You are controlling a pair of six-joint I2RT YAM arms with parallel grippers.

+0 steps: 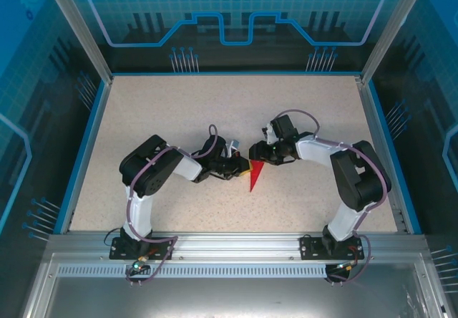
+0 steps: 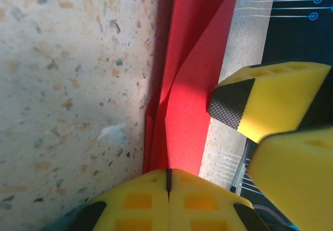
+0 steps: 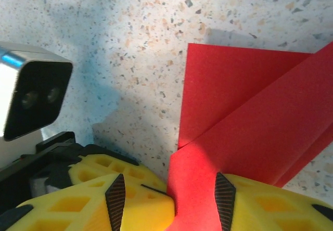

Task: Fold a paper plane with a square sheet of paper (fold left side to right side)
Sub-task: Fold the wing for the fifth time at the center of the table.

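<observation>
We have the paper plane (image 1: 255,177) on the table (image 1: 215,117), a slim dart between the 2 arms. Our left fingers (image 2: 135,202) are pinched shut on its long edge. Our right fingers (image 3: 260,205) stand apart, straddling a raised flap. We judge a late crease is in hand; next, the right fingers must close squarely on that flap.

Your paper plane (image 1: 255,177) lay on the table (image 1: 215,110). The left gripper (image 1: 242,166) stood left of it, the right gripper (image 1: 256,152) right of it.

Bright light — soft shadows on the table (image 2: 62,111), a glowing patch on the red paper (image 2: 192,116).
</observation>
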